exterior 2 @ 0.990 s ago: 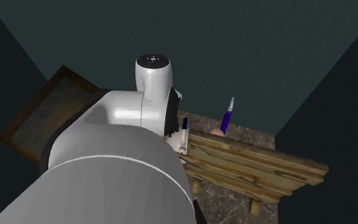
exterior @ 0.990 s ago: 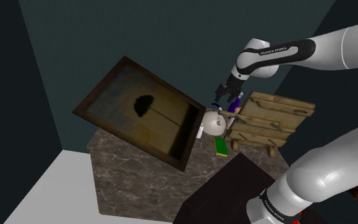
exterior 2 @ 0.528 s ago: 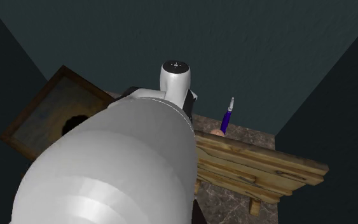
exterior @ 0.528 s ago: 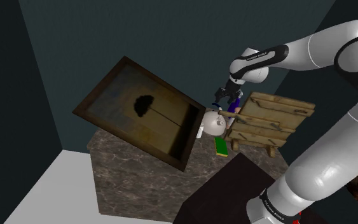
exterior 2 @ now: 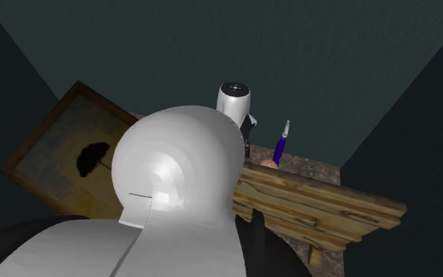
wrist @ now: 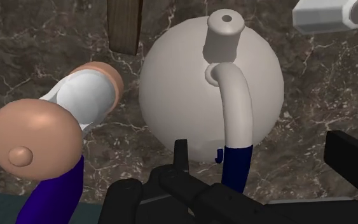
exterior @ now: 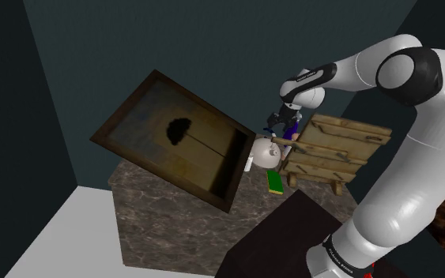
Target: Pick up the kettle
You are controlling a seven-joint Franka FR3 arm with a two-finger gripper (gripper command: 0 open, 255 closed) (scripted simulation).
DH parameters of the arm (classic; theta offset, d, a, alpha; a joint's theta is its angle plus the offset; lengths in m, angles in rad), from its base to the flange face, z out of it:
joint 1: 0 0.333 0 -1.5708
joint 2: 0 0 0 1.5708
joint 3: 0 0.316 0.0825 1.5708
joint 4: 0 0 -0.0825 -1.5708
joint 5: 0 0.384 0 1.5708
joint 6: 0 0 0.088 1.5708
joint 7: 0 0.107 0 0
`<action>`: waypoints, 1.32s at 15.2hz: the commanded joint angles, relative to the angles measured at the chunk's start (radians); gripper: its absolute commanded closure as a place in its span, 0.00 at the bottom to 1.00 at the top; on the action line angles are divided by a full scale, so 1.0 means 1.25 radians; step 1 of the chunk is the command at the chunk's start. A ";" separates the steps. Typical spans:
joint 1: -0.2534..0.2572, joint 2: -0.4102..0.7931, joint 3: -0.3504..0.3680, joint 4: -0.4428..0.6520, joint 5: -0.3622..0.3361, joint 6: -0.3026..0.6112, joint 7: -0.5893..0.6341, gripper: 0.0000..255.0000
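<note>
1. Leaning over the tabletop [exterior: 165, 225] on the shoulder view's left, a framed panel [exterior: 173, 138] crowds the kettle [exterior: 264, 154]; no room there.
2. Kettle sits between panel and wooden rack [exterior: 335, 146]; tool [exterior: 278, 124] hovers just above, opened wide, empty.
3. Right side: I'd worry about clipping the blue pen [exterior 2: 280, 148] or rack, rolling the kettle.

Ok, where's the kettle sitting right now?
In the shoulder view the pale kettle stands on the marbled top, between the framed picture on its left and the wooden rack on its right, just under the end effector.
</note>
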 commanded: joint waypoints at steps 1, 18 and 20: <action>-0.003 0.014 0.002 -0.005 0.008 0.018 -0.007 0.00; -0.007 0.040 0.008 -0.013 0.024 0.051 -0.019 1.00; -0.005 0.025 0.004 -0.008 0.015 0.032 -0.013 1.00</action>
